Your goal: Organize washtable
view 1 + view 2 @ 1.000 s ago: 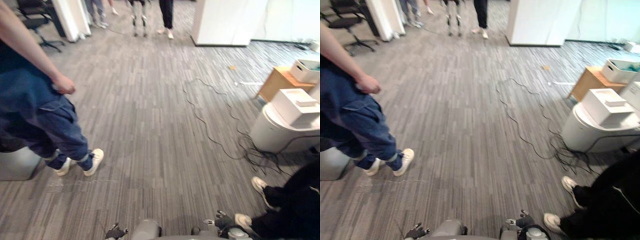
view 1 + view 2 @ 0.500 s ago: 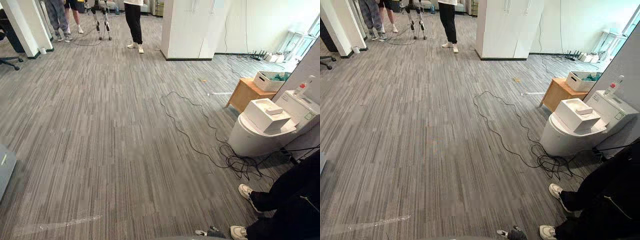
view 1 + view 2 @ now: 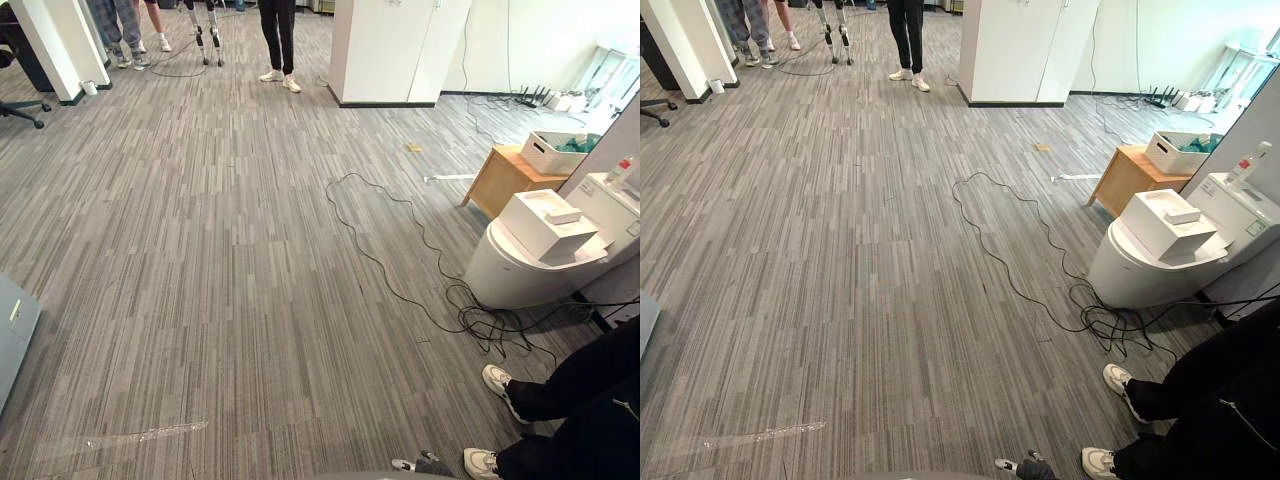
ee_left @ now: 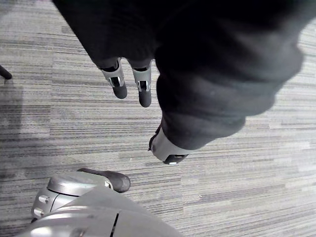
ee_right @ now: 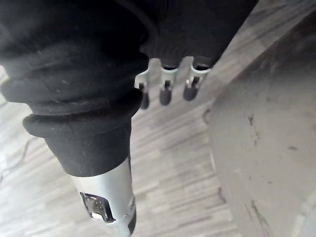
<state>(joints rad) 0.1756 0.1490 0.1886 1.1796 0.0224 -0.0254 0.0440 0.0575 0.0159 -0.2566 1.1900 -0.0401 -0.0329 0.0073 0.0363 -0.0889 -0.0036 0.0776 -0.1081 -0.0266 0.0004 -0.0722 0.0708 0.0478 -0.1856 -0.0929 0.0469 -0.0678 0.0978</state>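
Note:
My left hand hangs over the grey striped floor, its fingers straight and nothing in them, the thumb apart. My right hand also hangs over the floor with straight fingers and holds nothing. Its tips peek in at the bottom edge of the left eye view. A white rounded unit with a white box on top stands at the right, with a bottle behind it.
A low wooden table carries a white basket. Black cable snakes over the floor. A person's dark legs and white shoes are at the lower right. People stand far off by a white cabinet. A grey box sits left.
The camera has lifted and swung right: the person in blue jeans at the left has left the picture and the white unit shows more fully. Both hands show less at the bottom edge.

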